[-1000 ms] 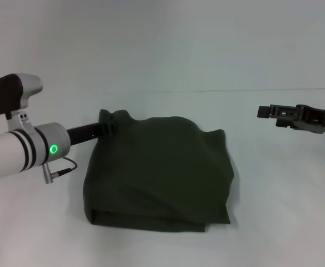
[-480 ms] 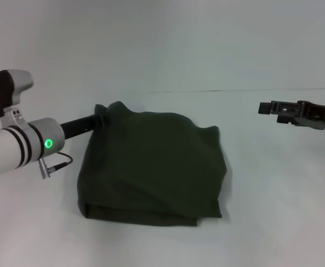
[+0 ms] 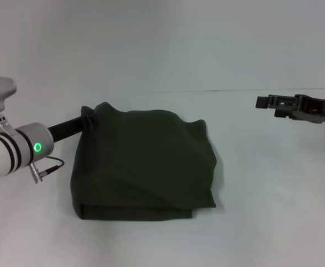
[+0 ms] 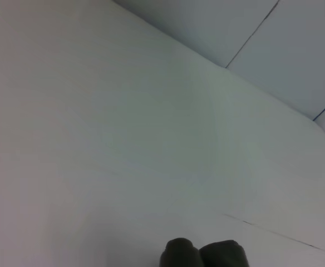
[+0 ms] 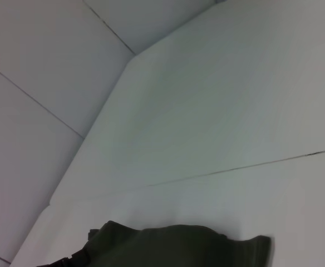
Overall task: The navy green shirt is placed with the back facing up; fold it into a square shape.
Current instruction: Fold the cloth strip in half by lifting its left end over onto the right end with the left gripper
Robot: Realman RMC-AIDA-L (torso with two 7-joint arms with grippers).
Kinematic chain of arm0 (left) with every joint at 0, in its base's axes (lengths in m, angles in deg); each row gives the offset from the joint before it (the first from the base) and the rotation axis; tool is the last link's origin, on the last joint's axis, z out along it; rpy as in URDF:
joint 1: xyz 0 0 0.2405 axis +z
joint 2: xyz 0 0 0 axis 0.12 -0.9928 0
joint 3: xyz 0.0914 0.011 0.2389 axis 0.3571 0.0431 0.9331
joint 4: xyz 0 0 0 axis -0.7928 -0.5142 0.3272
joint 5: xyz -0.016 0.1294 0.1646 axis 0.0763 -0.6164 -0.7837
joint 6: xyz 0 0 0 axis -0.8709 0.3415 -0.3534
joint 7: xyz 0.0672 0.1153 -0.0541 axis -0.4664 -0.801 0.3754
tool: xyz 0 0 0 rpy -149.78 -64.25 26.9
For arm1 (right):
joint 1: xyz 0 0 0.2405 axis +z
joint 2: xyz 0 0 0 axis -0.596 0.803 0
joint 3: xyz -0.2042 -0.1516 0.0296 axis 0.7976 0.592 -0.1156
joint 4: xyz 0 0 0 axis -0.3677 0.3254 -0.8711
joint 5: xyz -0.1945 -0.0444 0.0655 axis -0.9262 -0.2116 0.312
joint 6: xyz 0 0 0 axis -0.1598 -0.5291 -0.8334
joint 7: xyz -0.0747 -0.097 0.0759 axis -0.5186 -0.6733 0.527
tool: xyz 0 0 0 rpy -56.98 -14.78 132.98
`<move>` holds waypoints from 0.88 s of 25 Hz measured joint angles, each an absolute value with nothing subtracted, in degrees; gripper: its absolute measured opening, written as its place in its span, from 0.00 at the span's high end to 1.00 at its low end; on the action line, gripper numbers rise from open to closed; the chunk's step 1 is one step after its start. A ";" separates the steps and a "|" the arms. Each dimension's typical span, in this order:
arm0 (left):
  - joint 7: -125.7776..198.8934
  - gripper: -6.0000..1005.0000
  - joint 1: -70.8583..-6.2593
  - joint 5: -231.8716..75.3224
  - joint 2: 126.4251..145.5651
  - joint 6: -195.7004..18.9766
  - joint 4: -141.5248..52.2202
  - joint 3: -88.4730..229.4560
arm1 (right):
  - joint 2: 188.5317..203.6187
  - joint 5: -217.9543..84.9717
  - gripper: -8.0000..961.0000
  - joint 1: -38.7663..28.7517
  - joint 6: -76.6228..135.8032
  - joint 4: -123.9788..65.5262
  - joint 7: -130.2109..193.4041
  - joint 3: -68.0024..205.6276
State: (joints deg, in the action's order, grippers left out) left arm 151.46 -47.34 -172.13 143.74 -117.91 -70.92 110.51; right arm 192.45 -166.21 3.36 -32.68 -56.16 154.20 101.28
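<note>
The navy green shirt (image 3: 143, 161) lies on the white table as a thick, roughly square folded bundle, plain side up. My left gripper (image 3: 86, 118) is at its far left corner, shut on a raised pinch of the cloth, with the arm reaching in from the left. A small dark lump of the shirt (image 4: 202, 255) shows in the left wrist view. My right gripper (image 3: 261, 102) hovers off to the right, well apart from the shirt and above the table. In the right wrist view the shirt (image 5: 179, 246) shows its far edge.
The white table (image 3: 274, 183) runs all around the bundle, with a thin seam line (image 3: 235, 90) across its far side. A white wall stands behind it. A black cable (image 3: 48, 165) hangs from my left wrist near the shirt's left edge.
My left gripper has pulled back to the left and the whole shirt has slid left with it across the table. The right gripper has stayed almost still.
</note>
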 joint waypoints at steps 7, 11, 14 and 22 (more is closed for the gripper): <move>151.46 0.95 -47.24 -171.61 144.35 -118.15 -70.97 110.52 | 192.43 -166.21 0.05 3.49 -32.68 -56.16 154.18 101.27; 151.46 0.95 -47.56 -171.24 144.74 -118.21 -71.12 110.57 | 192.43 -166.73 0.05 3.78 -32.70 -56.16 154.19 101.36; 151.46 0.95 -47.72 -170.94 144.86 -118.04 -71.12 110.63 | 192.39 -167.65 0.05 3.97 -32.76 -56.15 154.36 101.44; 151.44 0.95 -48.09 -170.22 144.94 -117.23 -70.95 110.63 | 192.34 -167.98 0.05 4.09 -32.71 -56.16 154.38 101.42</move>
State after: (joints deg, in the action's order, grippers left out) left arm 151.44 -48.09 -170.22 144.94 -117.23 -70.95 110.63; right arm 192.34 -167.98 4.09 -32.71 -56.16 154.38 101.42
